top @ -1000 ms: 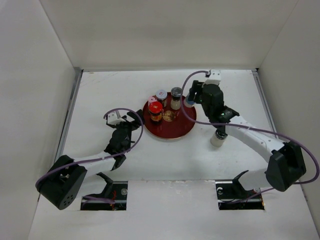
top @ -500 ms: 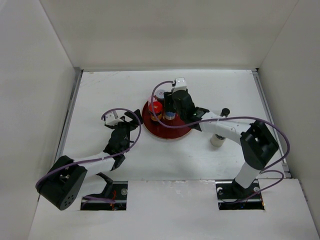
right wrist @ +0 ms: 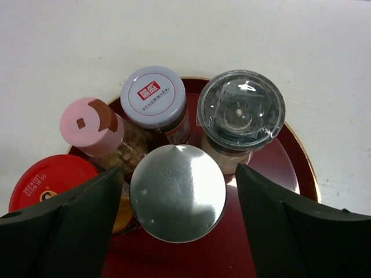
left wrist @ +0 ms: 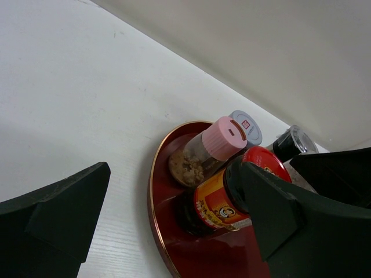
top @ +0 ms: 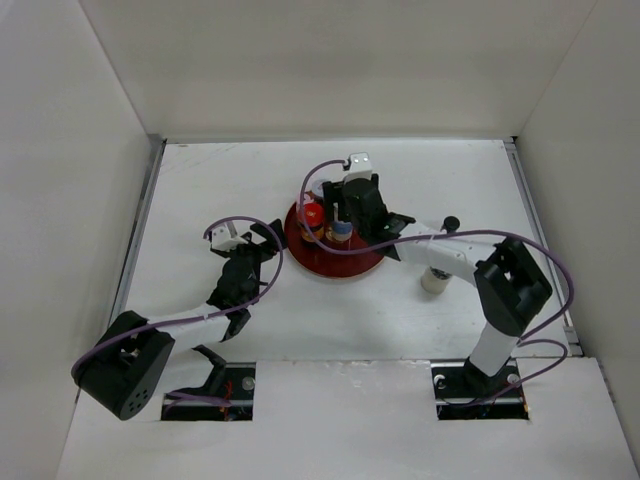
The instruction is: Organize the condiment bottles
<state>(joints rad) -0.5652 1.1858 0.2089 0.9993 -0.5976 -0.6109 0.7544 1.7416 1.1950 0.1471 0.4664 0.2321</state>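
Note:
On the round red tray (right wrist: 293, 159) stand several condiment bottles: a silver-lidded jar (right wrist: 177, 193), a pink-capped shaker (right wrist: 91, 126), a grey-lidded jar (right wrist: 153, 95), a clear-capped grinder (right wrist: 240, 110) and a red-lidded dark jar (right wrist: 49, 182). My right gripper (right wrist: 178, 200) hangs over the tray and straddles the silver-lidded jar, open, with a thin gap on each side of the lid. My left gripper (left wrist: 174, 191) stands open just left of the tray (left wrist: 155, 214), facing the red-lidded jar (left wrist: 223, 202) without touching it. A white bottle (top: 434, 280) stands on the table right of the tray.
The tray (top: 335, 265) sits mid-table, with the right arm stretched across its right side. White walls close in the table at the back and both sides. The white bottle is partly under the right forearm.
The right gripper swung from the tray's right edge to above the tray with the silver-lidded jar, and its jaws have now widened off the lid. The left arm has stayed put.

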